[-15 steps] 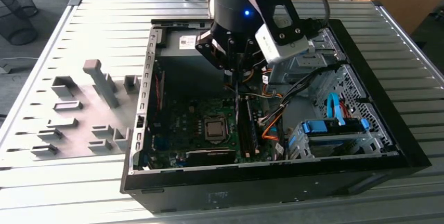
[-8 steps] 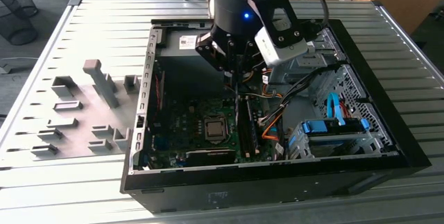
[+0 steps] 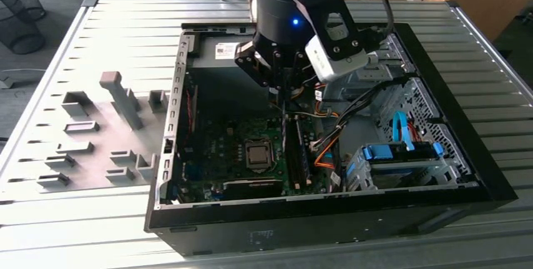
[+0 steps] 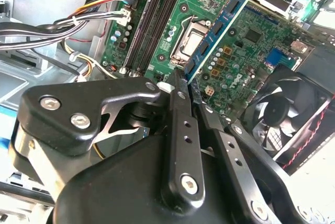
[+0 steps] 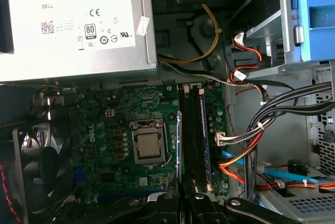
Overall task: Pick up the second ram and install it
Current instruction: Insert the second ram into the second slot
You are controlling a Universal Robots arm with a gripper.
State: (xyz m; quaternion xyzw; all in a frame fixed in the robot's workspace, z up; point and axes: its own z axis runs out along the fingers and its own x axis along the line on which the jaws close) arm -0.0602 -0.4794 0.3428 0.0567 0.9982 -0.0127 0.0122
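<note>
My gripper (image 3: 283, 93) hangs inside the open computer case (image 3: 466, 175), above the motherboard (image 3: 224, 150). It is shut on the second ram (image 4: 222, 22), a thin blue stick with dark chips that reaches out past the fingertips (image 4: 177, 85). In the first wrist view the second ram (image 5: 179, 145) shows edge-on just beyond the gripper (image 5: 181, 199). There it hangs over the board between the processor socket (image 5: 148, 146) and the black memory slots (image 5: 191, 130). Another stick (image 5: 203, 135) sits in one of those slots.
A grey power supply (image 5: 78, 25) fills one end of the case. A black fan (image 4: 288, 109) stands beside the board. Bundled cables (image 3: 333, 138) and a blue drive bay (image 3: 400, 153) lie at the exterior view's right. Grey fixture blocks (image 3: 108, 132) stand on the table at its left.
</note>
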